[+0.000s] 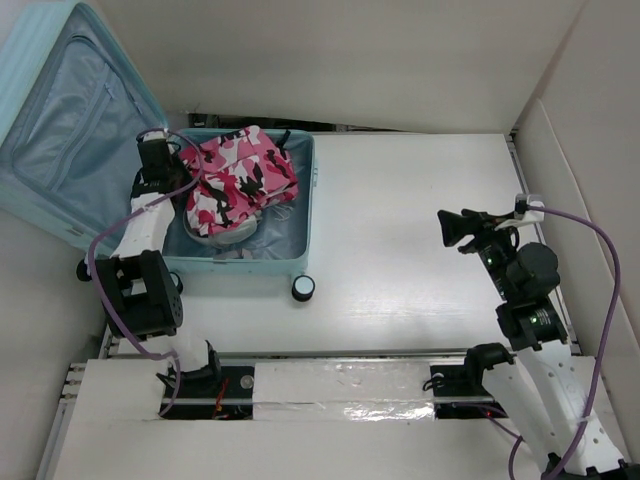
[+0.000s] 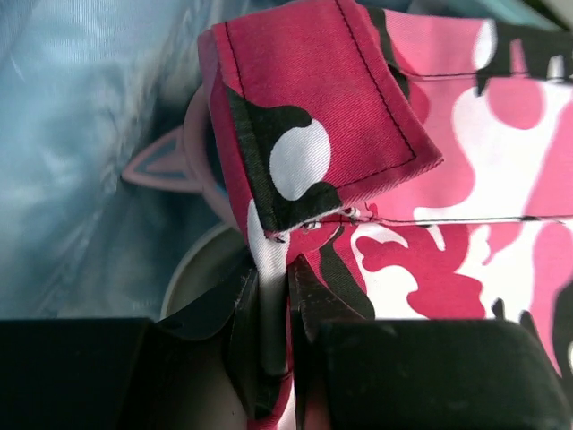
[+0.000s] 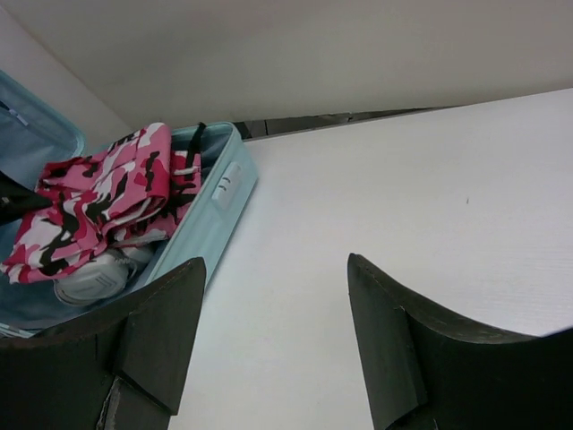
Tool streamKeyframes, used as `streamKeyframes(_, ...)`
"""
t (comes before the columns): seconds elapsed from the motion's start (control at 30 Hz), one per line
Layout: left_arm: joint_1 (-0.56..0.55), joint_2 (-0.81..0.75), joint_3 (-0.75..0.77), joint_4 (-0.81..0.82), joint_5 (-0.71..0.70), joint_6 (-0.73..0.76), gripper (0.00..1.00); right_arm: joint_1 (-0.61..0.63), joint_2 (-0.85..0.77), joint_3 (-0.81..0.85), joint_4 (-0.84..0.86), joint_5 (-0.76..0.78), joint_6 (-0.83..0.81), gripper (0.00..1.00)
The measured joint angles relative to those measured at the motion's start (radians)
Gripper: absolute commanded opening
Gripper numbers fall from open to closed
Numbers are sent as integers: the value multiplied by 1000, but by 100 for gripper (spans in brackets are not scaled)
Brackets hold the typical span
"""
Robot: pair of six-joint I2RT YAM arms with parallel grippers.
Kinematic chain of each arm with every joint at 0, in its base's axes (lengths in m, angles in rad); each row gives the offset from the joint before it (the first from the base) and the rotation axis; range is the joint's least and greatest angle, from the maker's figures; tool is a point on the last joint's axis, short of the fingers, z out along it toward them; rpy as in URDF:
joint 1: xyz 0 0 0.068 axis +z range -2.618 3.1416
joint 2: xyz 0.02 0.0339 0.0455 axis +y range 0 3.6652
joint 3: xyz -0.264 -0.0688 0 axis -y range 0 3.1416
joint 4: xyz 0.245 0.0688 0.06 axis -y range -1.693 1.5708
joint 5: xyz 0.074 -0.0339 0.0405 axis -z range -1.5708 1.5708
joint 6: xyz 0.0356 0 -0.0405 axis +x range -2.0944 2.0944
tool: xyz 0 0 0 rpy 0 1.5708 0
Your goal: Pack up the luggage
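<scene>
The luggage [image 1: 306, 200] lies open at the table's left, its lined lid [image 1: 60, 130] propped up to the far left. A pink, white and black camouflage garment [image 1: 245, 175] sits bunched in the lower shell on top of a grey item [image 1: 225, 237]. My left gripper [image 1: 185, 172] reaches into the shell at the garment's left edge. In the left wrist view it [image 2: 273, 273] is shut on a fold of the camouflage cloth [image 2: 313, 116]. My right gripper [image 1: 455, 228] hovers open over the bare table on the right, holding nothing [image 3: 277, 264], and the luggage [image 3: 215, 210] lies ahead to its left.
A spinner wheel [image 1: 303, 288] sticks out at the luggage's near side. White walls close in the table at the back and right. A grey round item [image 2: 192, 269] and a pink ear-shaped piece [image 2: 166, 166] lie under the garment against the blue lining.
</scene>
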Motion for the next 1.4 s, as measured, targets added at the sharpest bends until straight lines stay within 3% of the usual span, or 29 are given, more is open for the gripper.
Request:
streamKeyframes(0.1, -18, 0, -25, -3, -68, -11, 37, 10, 4, 0, 0, 0, 0, 71)
streamKeyframes(0.13, -21, 0, -29, -9, -97, -17, 55, 13, 6, 0, 0, 1, -1, 71)
streamKeyframes(0.2, -19, -11, -46, -20, -146, -35, 60, 20, 15, 0, 2, 0, -2, 71)
streamKeyframes(0.3, -16, -84, -98, -55, -213, -67, 59, 30, 39, 0, 1, -2, -3, 65)
streamKeyframes(0.37, -14, -174, -129, -91, -269, -88, 57, 31, 60, 0, 2, -8, -8, 51)
streamKeyframes(0.4, -14, -227, -135, -115, -301, -97, 57, 31, 72, 0, 3, -13, -10, 40)
streamKeyframes(0.43, -14, -282, -135, -132, -341, -107, 55, 31, 84, 0, 5, -20, -13, 12)
streamKeyframes(0.5, -15, -388, -135, -150, -438, -122, 53, 31, 108, 0, 15, -41, -14, 0)
streamKeyframes(0.63, 5, -524, -114, -232, -655, -160, 44, 31, 161, 0, 26, -112, -18, 0)
streamKeyframes(0.8, 87, -570, -108, -350, -877, -179, 52, 31, 180, 0, 25, -175, -21, 3)
streamKeyframes(1.1, 169, -418, 48, -520, -1007, -199, 53, 31, 196, 0, 49, -279, -23, 6)
streamKeyframes(1.23, 169, -365, 128, -528, -1046, -181, 29, 33, 206, 0, 50, -306, -23, 6)
streamKeyframes(1.4, 169, -323, 170, -526, -1048, -175, 17, 37, 219, 0, 54, -317, -25, 6)
